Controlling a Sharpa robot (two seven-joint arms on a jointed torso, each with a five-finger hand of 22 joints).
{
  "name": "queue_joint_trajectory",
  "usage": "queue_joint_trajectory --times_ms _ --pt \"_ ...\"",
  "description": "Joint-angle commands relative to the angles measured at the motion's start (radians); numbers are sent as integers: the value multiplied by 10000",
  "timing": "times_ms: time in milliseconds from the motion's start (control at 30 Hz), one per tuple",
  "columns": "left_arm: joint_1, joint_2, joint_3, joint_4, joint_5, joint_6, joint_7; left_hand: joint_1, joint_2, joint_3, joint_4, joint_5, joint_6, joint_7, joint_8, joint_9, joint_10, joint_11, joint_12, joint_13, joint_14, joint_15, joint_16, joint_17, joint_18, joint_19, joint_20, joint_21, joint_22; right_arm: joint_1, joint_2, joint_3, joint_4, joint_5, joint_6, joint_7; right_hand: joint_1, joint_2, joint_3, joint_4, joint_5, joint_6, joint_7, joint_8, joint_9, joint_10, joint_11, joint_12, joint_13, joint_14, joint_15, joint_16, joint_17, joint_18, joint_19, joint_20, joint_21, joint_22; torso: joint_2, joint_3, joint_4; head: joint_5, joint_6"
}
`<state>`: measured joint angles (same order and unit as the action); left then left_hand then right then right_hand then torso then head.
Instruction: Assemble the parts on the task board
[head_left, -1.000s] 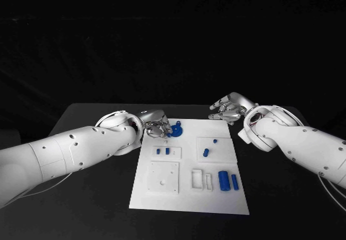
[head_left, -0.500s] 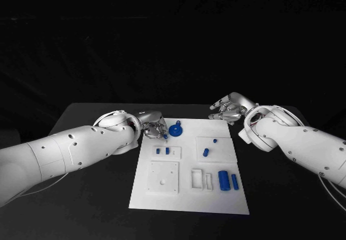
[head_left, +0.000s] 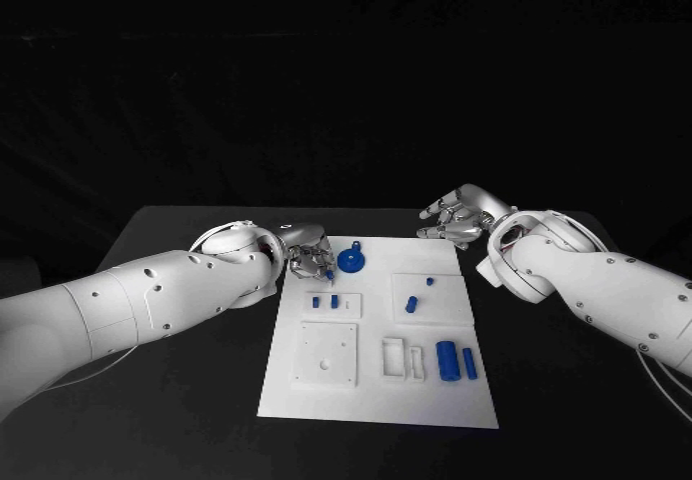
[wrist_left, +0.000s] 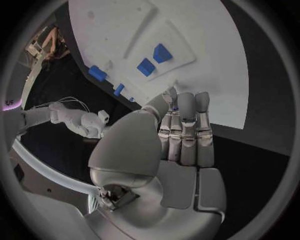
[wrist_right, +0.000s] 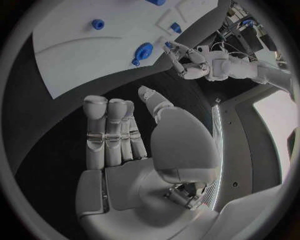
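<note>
The white task board (head_left: 378, 400) lies in the middle of the black table. My left hand (head_left: 309, 262) hovers at its far left corner, and its thumb and fingertips pinch a small blue part (wrist_left: 175, 106). Just beside that hand lies a round blue part with a stem (head_left: 353, 263). Two small blue pegs (head_left: 325, 300) stand in a recess below it. Two more blue pieces (head_left: 420, 294) sit on the raised right plate, and two blue cylinders (head_left: 457, 362) lie near the front right. My right hand (head_left: 459, 220) hangs past the far right corner, fingers apart, holding nothing.
A raised white block (head_left: 327, 352) and narrow white slots (head_left: 401, 360) occupy the board's near half. Bare black table (head_left: 188, 400) runs on both sides of the board. From the right wrist, the left hand (wrist_right: 187, 62) shows beside the round blue part (wrist_right: 144, 51).
My left hand has sunk slightly toward the board's far left corner, fingers still closed on the small part. The right arm has stayed put.
</note>
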<state>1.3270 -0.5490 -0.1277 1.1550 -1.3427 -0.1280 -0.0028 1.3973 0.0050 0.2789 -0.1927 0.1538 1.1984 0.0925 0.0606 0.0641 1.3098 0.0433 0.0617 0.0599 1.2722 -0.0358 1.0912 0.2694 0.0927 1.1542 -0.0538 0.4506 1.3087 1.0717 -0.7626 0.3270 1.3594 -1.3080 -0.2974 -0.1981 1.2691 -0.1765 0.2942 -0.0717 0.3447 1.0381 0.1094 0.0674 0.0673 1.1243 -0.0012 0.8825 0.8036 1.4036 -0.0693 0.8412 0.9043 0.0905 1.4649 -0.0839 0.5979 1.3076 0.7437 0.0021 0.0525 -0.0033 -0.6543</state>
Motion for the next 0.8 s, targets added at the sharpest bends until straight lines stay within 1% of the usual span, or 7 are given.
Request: queue_joint_trajectory --times_ms 33,233,400,500,600,800 --pt "-5 32 -4 -19 -124 213 -64 49 -19 16 43 -36 20 45 27 9 -61 -15 -36 -12 24 -40 57 16 -20 46 -51 -26 193 -4 0 5 14 -16 17 79 -94 16 20 6 45 83 -10 -46 -12 51 -16 43 -9 61 -19 -36 -16 79 287 -55 -41 688 -8 -3 9 -7 -17" --pt "-7 45 -14 -15 -132 335 -89 62 -22 32 44 -40 23 44 28 9 -56 -16 -35 -11 15 -39 65 20 -16 47 -48 -34 200 -4 1 5 14 -16 20 80 -94 16 20 6 45 83 -10 -46 -12 51 -16 43 -9 61 -19 -36 -16 79 287 -55 -41 688 -7 -9 9 -10 -40" --pt "-7 45 -17 -2 -133 429 -109 94 -28 50 18 -21 28 46 28 9 -53 -13 -34 -11 9 -40 67 21 -11 44 -52 -30 206 -4 9 5 4 -16 21 81 -94 16 20 6 45 83 -10 -46 -12 51 -16 43 -9 61 -19 -36 -16 79 287 -55 -41 688 -7 -11 2 -11 -27" --pt "-7 55 -21 -10 -132 488 -101 77 -45 51 11 -26 30 49 28 9 -55 -10 -35 -11 -4 -36 66 20 -9 31 -47 -20 210 -4 13 5 -2 -16 25 81 -94 16 20 6 45 83 -10 -46 -12 51 -16 43 -9 61 -19 -36 -16 79 287 -55 -41 688 -10 -15 9 -24 -37" --pt "-7 71 -30 -18 -129 525 -94 71 -42 50 13 -29 35 46 28 9 -68 -8 -36 -12 -9 -33 67 20 -11 22 -44 -21 208 -4 17 5 -3 -16 26 81 -94 16 20 6 45 83 -10 -46 -12 51 -16 43 -9 61 -19 -36 -16 79 287 -55 -41 688 -11 -12 19 -22 -43" --pt "-7 92 -42 -26 -119 549 -111 71 -42 50 13 -29 35 46 28 9 -68 -8 -36 -12 -9 -33 67 20 -11 22 -44 -21 208 -5 24 5 -10 -16 24 82 -94 16 20 6 45 83 -10 -46 -12 51 -16 43 -9 61 -19 -36 -16 79 287 -55 -41 688 -5 -8 11 -15 -54"
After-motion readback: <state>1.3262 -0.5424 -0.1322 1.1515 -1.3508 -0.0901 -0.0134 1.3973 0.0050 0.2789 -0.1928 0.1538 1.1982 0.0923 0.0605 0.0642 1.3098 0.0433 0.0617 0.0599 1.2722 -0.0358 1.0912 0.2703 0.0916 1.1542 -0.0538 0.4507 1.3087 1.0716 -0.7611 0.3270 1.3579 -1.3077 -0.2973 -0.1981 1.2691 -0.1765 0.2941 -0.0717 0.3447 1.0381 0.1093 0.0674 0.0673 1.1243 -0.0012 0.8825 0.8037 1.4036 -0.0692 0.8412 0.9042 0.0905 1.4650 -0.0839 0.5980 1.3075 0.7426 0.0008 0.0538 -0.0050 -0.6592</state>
